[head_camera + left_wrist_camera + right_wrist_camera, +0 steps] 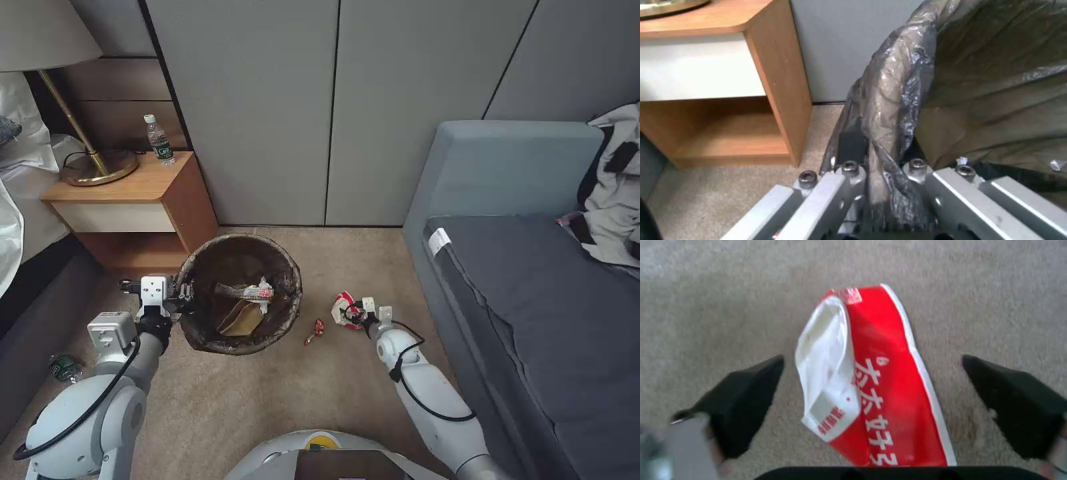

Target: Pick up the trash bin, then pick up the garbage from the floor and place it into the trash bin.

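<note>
The left gripper (pixel 181 295) holds the trash bin (pixel 240 293) with its fingers pinched on the bagged rim. The right gripper (pixel 871 396) hangs over a red-and-white snack packet (pixel 876 386) on the carpet (pixel 320 247), right of the bin. Its fingers (pixel 742 396) are spread on either side of the packet, whose long axis runs parallel to them.

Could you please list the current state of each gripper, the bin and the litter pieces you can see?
Left gripper: shut on the trash bin's rim.
Trash bin: upright, holding litter.
Right gripper: open, straddling the packet.
Red-and-white packet: flat on the carpet.
Small red wrapper: on the carpet, ungrasped.
</note>
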`<state>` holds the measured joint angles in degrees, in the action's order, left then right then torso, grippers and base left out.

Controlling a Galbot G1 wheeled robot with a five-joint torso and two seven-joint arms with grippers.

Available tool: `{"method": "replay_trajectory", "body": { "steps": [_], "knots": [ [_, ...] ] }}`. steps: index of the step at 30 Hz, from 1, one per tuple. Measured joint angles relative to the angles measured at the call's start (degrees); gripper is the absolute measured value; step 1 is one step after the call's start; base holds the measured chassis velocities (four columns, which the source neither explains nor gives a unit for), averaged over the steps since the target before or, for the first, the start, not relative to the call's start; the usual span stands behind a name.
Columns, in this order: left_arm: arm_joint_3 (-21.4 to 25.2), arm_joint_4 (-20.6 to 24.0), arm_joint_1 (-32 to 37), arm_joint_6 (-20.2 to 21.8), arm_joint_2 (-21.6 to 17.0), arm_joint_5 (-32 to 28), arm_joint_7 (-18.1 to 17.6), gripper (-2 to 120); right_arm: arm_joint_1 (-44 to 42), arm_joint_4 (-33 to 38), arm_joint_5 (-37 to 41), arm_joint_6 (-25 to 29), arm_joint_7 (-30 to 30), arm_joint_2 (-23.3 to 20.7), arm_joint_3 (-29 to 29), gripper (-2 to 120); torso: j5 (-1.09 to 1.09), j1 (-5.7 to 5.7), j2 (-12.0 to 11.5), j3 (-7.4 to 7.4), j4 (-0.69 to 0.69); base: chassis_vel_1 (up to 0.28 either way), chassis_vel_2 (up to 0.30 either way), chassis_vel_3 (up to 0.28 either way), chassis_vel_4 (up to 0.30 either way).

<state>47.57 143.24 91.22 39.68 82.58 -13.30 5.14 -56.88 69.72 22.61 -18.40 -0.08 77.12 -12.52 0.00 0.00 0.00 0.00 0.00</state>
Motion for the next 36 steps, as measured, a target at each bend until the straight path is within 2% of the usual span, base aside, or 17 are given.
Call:
{"method": "replay_trajectory", "body": {
  "steps": [2, 4, 6, 7, 9, 10, 12, 13, 16, 17, 24, 26, 30, 33, 35, 36],
  "knots": [
    [-0.16, 0.0, 0.01, 0.0, 0.11, 0.08, 0.01, 3, 0.02, -0.85, -0.33, 0.24, -0.02, 0.23, 0.0, 83, 0.0, 0.0, 0.0, 0.0, 0.0, 0.0, 0.0, 0.0, 0.0],
    [-0.2, 0.0, 0.01, 0.0, 0.15, 0.11, 0.01, 3, 0.02, -1.24, -0.53, 0.34, -0.02, 0.36, 0.01, 79, 0.0, 0.0, 0.0, 0.0, 0.0, 0.0, 0.0, 0.0, 0.0],
    [-0.23, 0.0, 0.02, 0.0, 0.33, 0.18, 0.02, 3, 0.02, -1.9, -1.24, 0.8, -0.24, 0.59, 0.14, 68, 0.0, 0.0, 0.0, 0.0, 0.0, 0.0, 0.0, 0.0, 0.0],
    [-0.23, 0.0, 0.02, 0.0, 0.33, 0.18, 0.02, 3, 0.02, -1.9, -1.24, 0.8, -0.24, 0.59, 0.14, 68, 0.0, 0.0, 0.0, 0.0, 0.0, 0.0, 0.0, 0.0, 0.0],
    [-0.25, 0.0, 0.06, -0.02, 0.51, 0.3, 0.03, 3, -0.04, -2.12, -1.48, 0.89, -0.49, 0.71, 0.26, 56, 0.0, 0.0, 0.0, 0.0, 0.0, 0.0, 0.0, 0.0, 0.0],
    [-0.25, 0.0, 0.06, -0.02, 0.51, 0.3, 0.03, 3, -0.04, -2.12, -1.48, 0.89, -0.49, 0.71, 0.26, 56, 0.0, 0.0, 0.0, 0.0, 0.0, 0.0, 0.0, 0.0, 0.0],
    [-0.25, 0.0, 0.13, -0.04, 0.63, 0.34, 0.04, 3, -0.07, -2.5, -1.65, 1.0, -0.53, 0.97, 0.33, 45, 0.0, 0.0, 0.0, 0.0, 0.0, 0.0, 0.0, 0.0, 0.0],
    [-0.25, 0.0, 0.13, -0.04, 0.63, 0.34, 0.04, 3, -0.07, -2.5, -1.65, 1.0, -0.53, 0.97, 0.33, 45, 0.0, 0.0, 0.0, 0.0, 0.0, 0.0, 0.0, 0.0, 0.0],
    [0.03, 0.0, 0.09, 0.01, 0.62, 0.22, -0.09, 3, 0.05, -3.34, -1.66, 1.2, -0.76, 1.13, 0.67, 31, 0.0, 0.0, 0.0, 0.0, 0.0, 0.0, 0.0, 0.0, 0.0],
    [0.03, 0.0, 0.09, 0.01, 0.62, 0.22, -0.09, 3, 0.05, -3.34, -1.66, 1.2, -0.76, 1.13, 0.67, 31, 0.0, 0.0, 0.0, 0.0, 0.0, 0.0, 0.0, 0.0, 0.0],
    [-0.91, 0.0, -0.32, 0.6, 0.17, 0.49, -1.19, 3, 2.45, -7.9, -1.16, 2.92, -1.68, 1.38, 0.47, 5, 0.0, 0.0, 0.0, 0.0, 0.0, 0.0, 0.0, 0.0, 0.0],
    [-0.37, 0.0, -0.22, 0.6, -0.16, 0.34, -0.95, 3, 2.5, -8.1, -1.78, 3.14, -1.4, 1.63, 0.25, 0, 0.01, 0.0, 0.0, 0.0, 0.03, 0.0, 0.0, 0.0, 0.0],
    [-0.03, 0.0, -0.59, 0.6, -0.83, -0.63, -0.99, 3, 1.47, -5.74, -2.32, 3.2, -0.15, 1.84, -0.57, 0, 0.0, 0.0, 0.0, 0.0, 0.0, 0.0, 0.0, 0.0, 0.0],
    [0.12, 0.0, -0.54, 0.6, -1.27, -1.4, -1.02, 3, -0.07, -1.72, -2.34, 2.89, 0.82, 1.85, -1.34, 0, 0.0, 0.0, 0.0, 0.0, -0.02, 0.0, 0.0, 0.0, 0.0],
    [0.18, 0.0, -0.43, 0.58, -1.49, -1.97, -1.02, 3, -1.88, 3.59, -2.22, 2.38, 1.84, 1.69, -2.14, 0, 0.0, 0.0, 0.0, 0.0, 0.0, 0.0, 0.0, 0.0, 0.0],
    [0.18, 0.0, -0.43, 0.58, -1.49, -1.97, -1.02, 3, -1.88, 3.59, -2.22, 2.38, 1.84, 1.69, -2.14, 0, 0.0, 0.0, 0.0, 0.0, 0.0, 0.0, 0.0, 0.0, 0.0]
  ]
}}
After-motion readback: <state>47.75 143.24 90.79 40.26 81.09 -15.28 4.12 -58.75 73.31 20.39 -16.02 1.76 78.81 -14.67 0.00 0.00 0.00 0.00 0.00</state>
